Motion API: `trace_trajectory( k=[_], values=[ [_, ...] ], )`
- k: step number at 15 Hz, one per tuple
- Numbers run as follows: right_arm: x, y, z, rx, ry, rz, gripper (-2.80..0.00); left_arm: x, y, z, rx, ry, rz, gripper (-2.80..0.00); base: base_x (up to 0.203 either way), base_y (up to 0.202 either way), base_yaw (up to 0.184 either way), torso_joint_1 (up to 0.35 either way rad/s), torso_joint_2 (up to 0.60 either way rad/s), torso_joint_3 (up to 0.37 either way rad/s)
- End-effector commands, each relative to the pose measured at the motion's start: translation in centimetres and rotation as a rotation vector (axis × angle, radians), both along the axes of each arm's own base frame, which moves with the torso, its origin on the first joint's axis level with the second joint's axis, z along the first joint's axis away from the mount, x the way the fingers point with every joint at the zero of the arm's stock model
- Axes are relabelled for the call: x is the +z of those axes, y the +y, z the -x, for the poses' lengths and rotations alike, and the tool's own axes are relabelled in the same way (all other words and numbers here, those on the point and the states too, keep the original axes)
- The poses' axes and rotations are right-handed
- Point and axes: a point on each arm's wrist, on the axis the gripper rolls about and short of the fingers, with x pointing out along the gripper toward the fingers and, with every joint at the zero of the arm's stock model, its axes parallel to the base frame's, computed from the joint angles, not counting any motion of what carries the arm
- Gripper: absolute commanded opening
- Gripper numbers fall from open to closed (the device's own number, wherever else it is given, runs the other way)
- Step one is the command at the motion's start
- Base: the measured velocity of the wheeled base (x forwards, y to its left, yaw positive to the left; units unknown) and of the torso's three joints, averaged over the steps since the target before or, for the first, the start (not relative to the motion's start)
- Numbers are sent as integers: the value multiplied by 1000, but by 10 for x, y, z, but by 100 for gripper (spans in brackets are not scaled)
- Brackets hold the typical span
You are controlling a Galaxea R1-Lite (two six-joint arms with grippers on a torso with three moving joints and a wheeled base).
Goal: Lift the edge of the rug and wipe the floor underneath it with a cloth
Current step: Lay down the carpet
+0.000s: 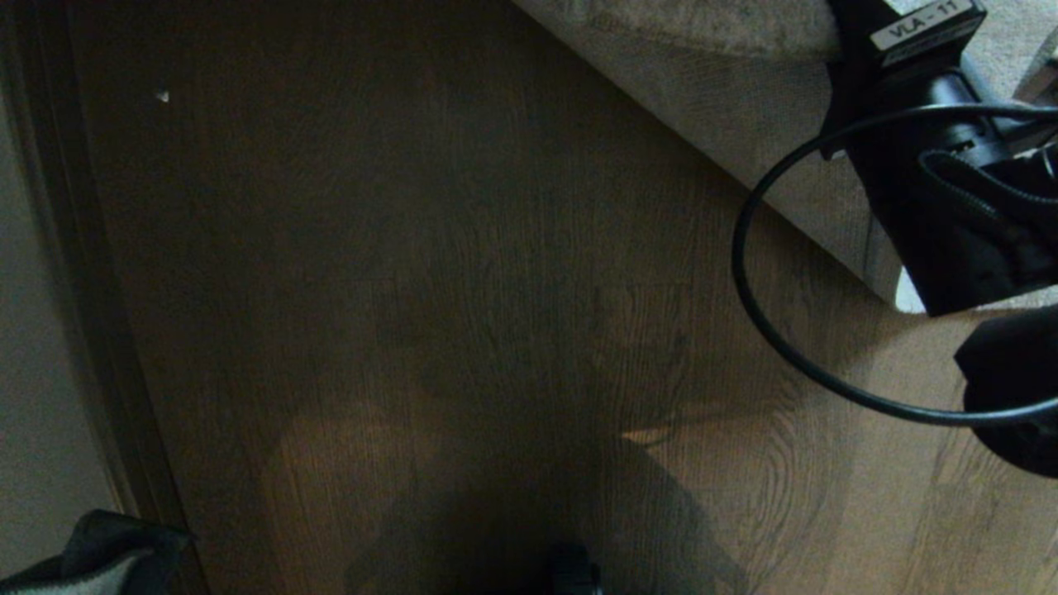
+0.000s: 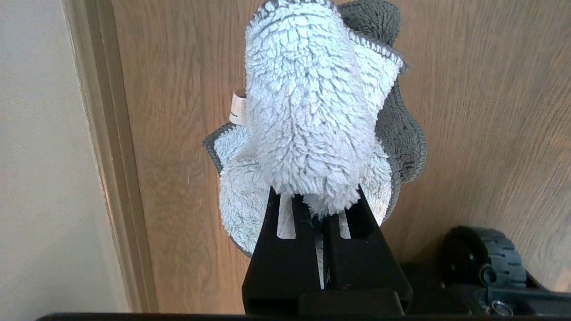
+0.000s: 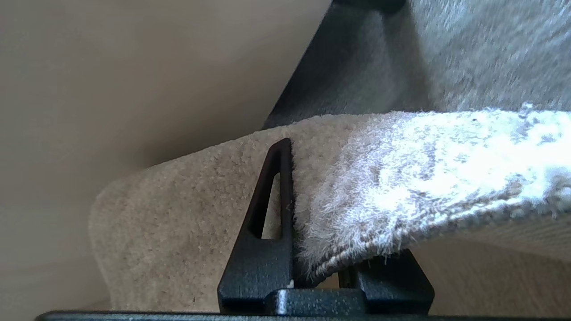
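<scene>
Your right arm [image 1: 950, 207] is matte black, a blocky housing with a white label reading "VLA-11" [image 1: 926, 23] near its top. A thin black cable [image 1: 748, 273] loops out from it in a wide arc. Both grippers have black, finely textured wedge-shaped fingers [image 2: 285, 249] with long slots cut through them [image 3: 267, 209]. A black ribbed wheel [image 2: 486, 258] of your base shows behind.

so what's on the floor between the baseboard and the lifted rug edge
In the head view, brown wood-grain plank floor lies between the dark baseboard strip and the raised light grey plush rug; a small whitish scrap lies on it near the baseboard, and shadows cross it.
</scene>
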Motion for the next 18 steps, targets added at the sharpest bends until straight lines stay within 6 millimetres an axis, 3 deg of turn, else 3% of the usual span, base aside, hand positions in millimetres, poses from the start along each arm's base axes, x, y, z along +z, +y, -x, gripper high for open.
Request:
trace_trajectory(
  k=[1, 18],
  values=[
    [-1, 4, 1, 20, -27, -24, -280, 0, 0, 2, 0, -27, 1, -280, 0, 0, 0, 0, 0, 0],
    [2, 13, 17, 74, -33, -25, -280, 0, 0, 2, 0, -27, 1, -280, 0, 0, 0, 0, 0, 0]
  ],
)
